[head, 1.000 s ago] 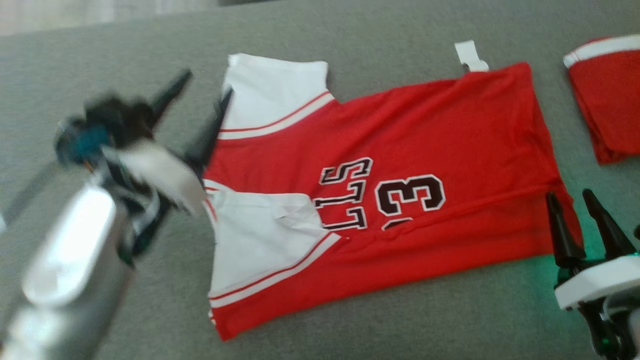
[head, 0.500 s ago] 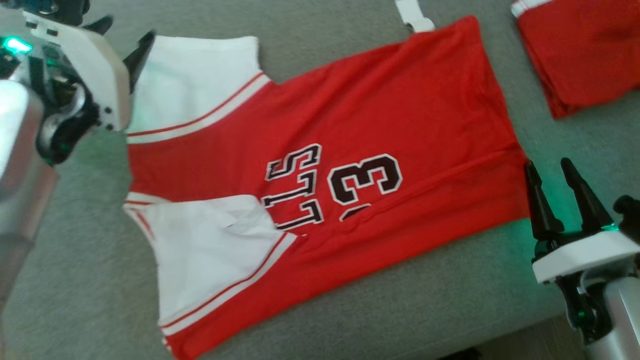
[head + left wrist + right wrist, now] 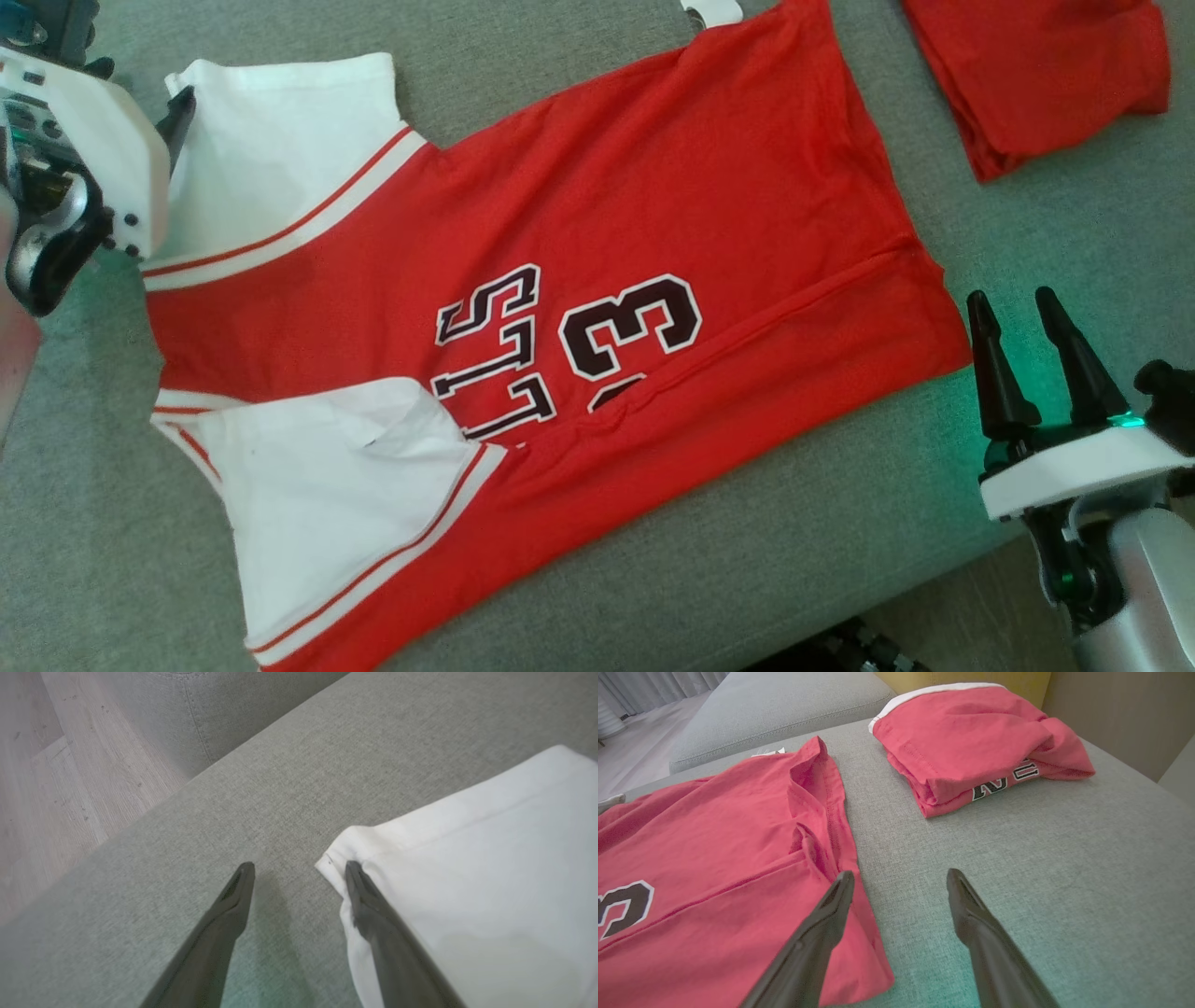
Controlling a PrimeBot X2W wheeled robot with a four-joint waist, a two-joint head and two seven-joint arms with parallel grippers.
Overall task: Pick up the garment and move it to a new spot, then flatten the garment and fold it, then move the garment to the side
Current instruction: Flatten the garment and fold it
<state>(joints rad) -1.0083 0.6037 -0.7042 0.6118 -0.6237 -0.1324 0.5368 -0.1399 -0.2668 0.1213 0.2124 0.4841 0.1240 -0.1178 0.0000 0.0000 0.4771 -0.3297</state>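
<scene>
nearest, the right end effector (image 3: 900,875) sits low over the grey cushion (image 3: 747,541), fingers spread wide with nothing between them. the hem corner (image 3: 859,970) of the garment (image 3: 653,187) lies just under one finger, and bare cushion lies under the other. over the last second it has kept that station. the head camera has swung meanwhile, so the slide of the whole scene is not the jersey moving.

the garment lies spread on the cushion, print up and mostly flat. a crease (image 3: 766,308) runs in from the hem ahead of the right end effector, and the near white sleeve (image 3: 327,504) is folded over the chest.

the real change is at the far end — the left end effector (image 3: 300,865), a blur in travel a second ago, has settled at the far white sleeve (image 3: 467,858). it is also wide and empty. the sleeve's outer corner lies between its fingers, with one tip at the cloth's edge, though i cannot tell if it touches.

i judge both arms are now posed at opposite ends to pinch and draw the cloth flat — nothing is gripped yet.

beyond the right end effector, well apart, sits a folded red garment (image 3: 980,732).
</scene>
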